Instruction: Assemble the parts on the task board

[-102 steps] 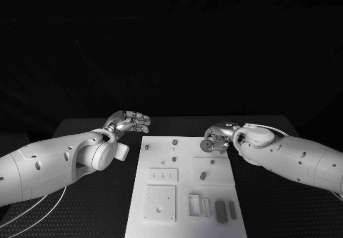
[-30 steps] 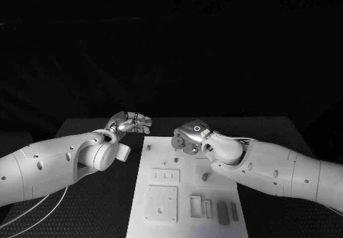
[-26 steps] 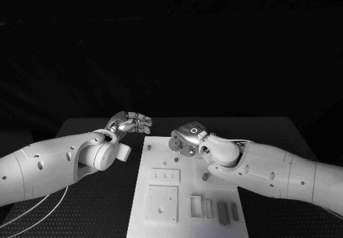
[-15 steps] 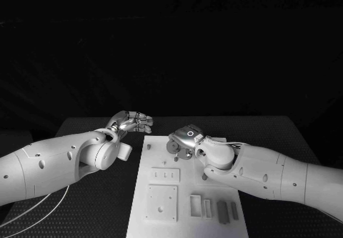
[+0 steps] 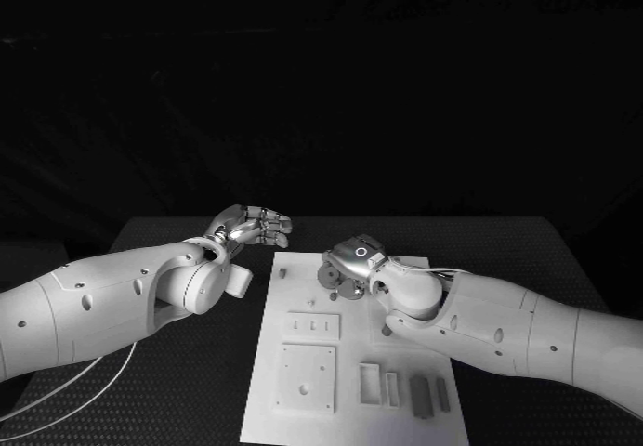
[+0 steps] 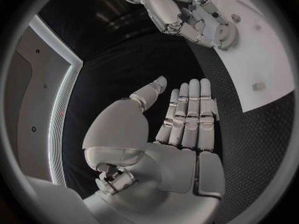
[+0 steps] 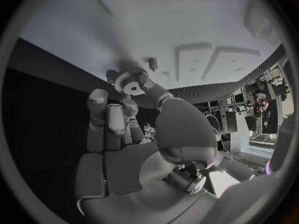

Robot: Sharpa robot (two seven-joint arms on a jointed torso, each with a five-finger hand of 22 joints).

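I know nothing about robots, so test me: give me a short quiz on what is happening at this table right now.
1. True or false: the left hand holds a part.
2. What does the right hand hold? A) a gear B) a cup C) a cable
3. Fill in: the right hand holds its piece over the far end of the white ____.

Key: 1 false, its fingers are straight and hold nothing, beside the board. 2 A, a small toothed wheel pinched at the fingertips. 3 board.
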